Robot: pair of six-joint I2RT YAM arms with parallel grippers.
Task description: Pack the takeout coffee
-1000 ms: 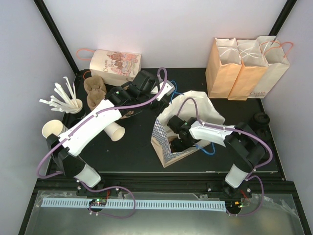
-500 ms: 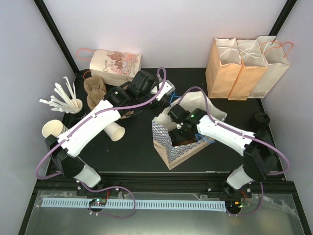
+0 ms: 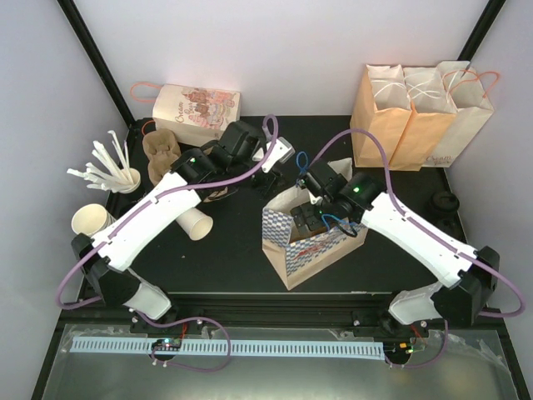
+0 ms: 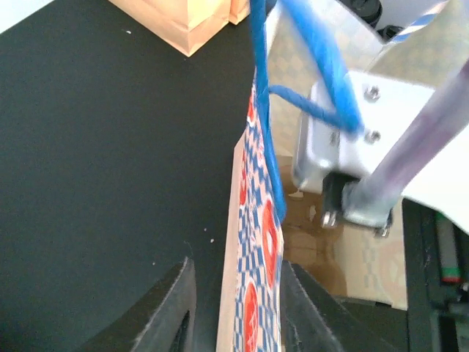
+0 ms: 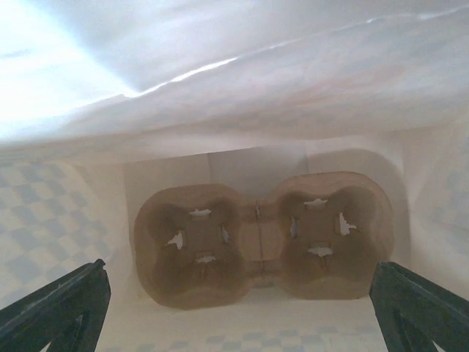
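You had pulp carrier [image 5: 260, 238] seated empty inside checked bag [image 3: 287, 250]. Right gripper [image 5: 242, 308] spread wide above it, grasping nothing. Left gripper [image 4: 234, 308] straddled bag wall, jaws parted. Lidded coffee cups not visible anywhere; loading remained.

checkered bag [image 3: 304, 246], pulp carrier [image 5: 260, 238] inside

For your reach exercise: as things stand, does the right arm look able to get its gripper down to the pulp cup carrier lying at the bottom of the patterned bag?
Probably yes. The right gripper looks straight down into the open patterned bag, jaws wide, and the cup carrier lies empty and uncovered on the bottom. The bag's walls are close, so room is tight.
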